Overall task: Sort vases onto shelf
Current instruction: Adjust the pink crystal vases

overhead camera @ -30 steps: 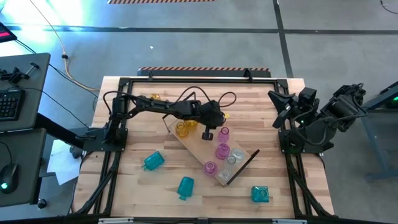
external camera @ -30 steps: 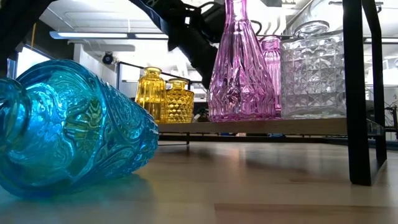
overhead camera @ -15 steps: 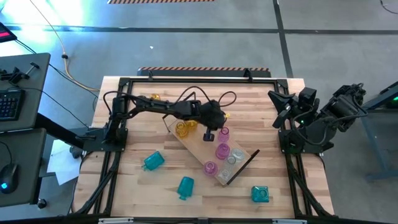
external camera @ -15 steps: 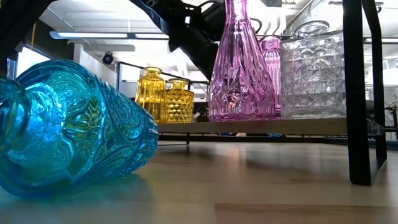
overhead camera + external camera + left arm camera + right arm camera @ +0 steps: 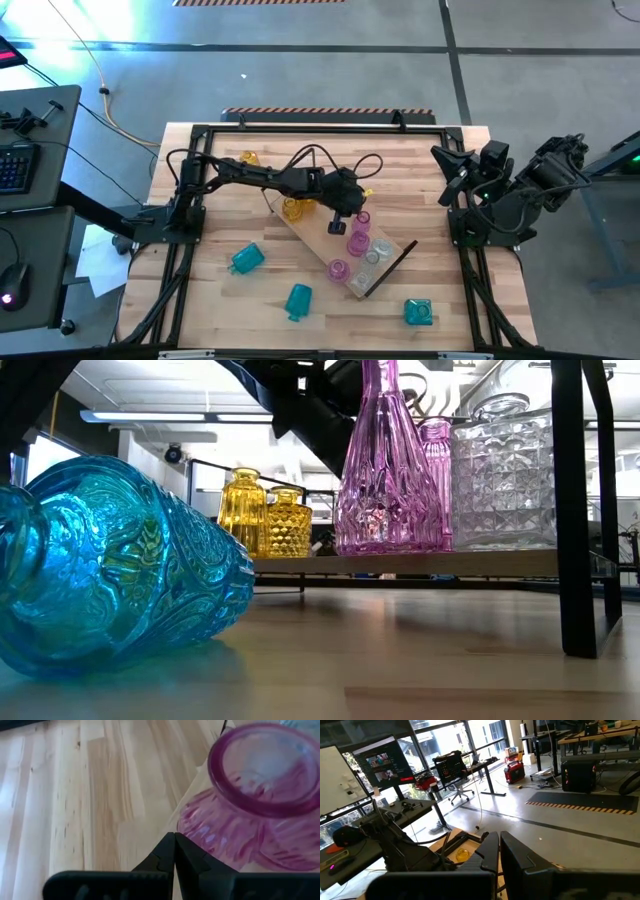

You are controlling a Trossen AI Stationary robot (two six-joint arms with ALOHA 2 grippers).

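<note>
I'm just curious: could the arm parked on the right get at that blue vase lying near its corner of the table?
Probably yes. The blue vase lies alone on bare table, nothing around it, though the right gripper is folded back and shut.

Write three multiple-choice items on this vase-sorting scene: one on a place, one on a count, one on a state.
1. Where is the left claw?
A. Over the shelf, beside a pink vase
B. Parked off the table
C. Over a teal vase

2. How many teal vases are off the shelf, on the tabletop?
A. One
B. Three
C. Five

3. How does the leftmost teal vase rest?
A. Upright on the shelf
B. On its side on the tabletop
C. Held in a claw

Answers: 1 A, the high view shows the claw over the board next to pink glass. 2 B, three teal vases sit on bare wood. 3 B, the low view shows it lying sideways.
</note>
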